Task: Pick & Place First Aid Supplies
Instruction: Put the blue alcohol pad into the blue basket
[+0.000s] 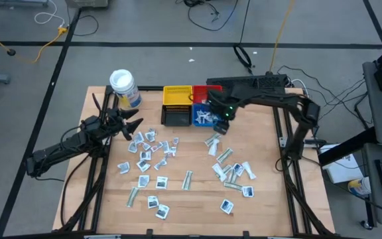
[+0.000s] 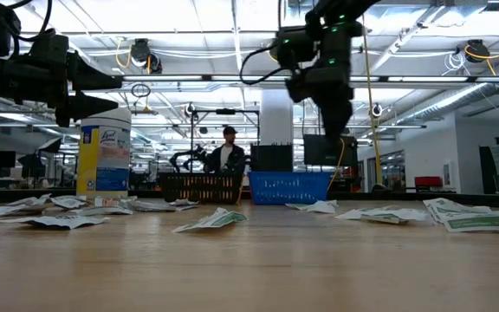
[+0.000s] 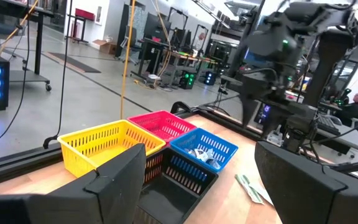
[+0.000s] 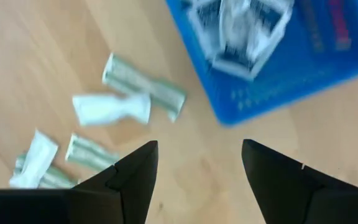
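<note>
- my right gripper [image 1: 220,126] hangs just past the front edge of the blue bin [image 1: 203,115], over bare wood near the back middle of the table [image 1: 277,212]. its two fingers [image 4: 129,177] are partly open and hold nothing.
- my left gripper [image 1: 132,127] hangs over the table's left side, in front of the white-lidded jar [image 1: 124,87]. its fingers [image 3: 120,180] are wide apart, with nothing between them.
- i count four small bins in a tight square by the table's back edge: yellow bin [image 1: 177,95] and red bin [image 1: 206,94] behind, black bin [image 1: 176,117] and the blue one in front.
- there is one jar, standing up near the back left corner.
- the first aid packets [image 1: 152,147] lie loose on the wood. i count roughly two dozen flat white ones, in two bunches: a bigger bunch left of the middle and a smaller bunch [image 1: 233,171] toward the right edge. some are square and some are long thin strips.
- a few packets [image 1: 204,117] already lie in the blue bin. i cannot tell how many, maybe three or four.
- the strips nearest my right gripper [image 4: 143,90] lie just in front of the blue bin, not touching it.
- i see one person [image 2: 227,154] far back in the room, behind the bins.
</note>
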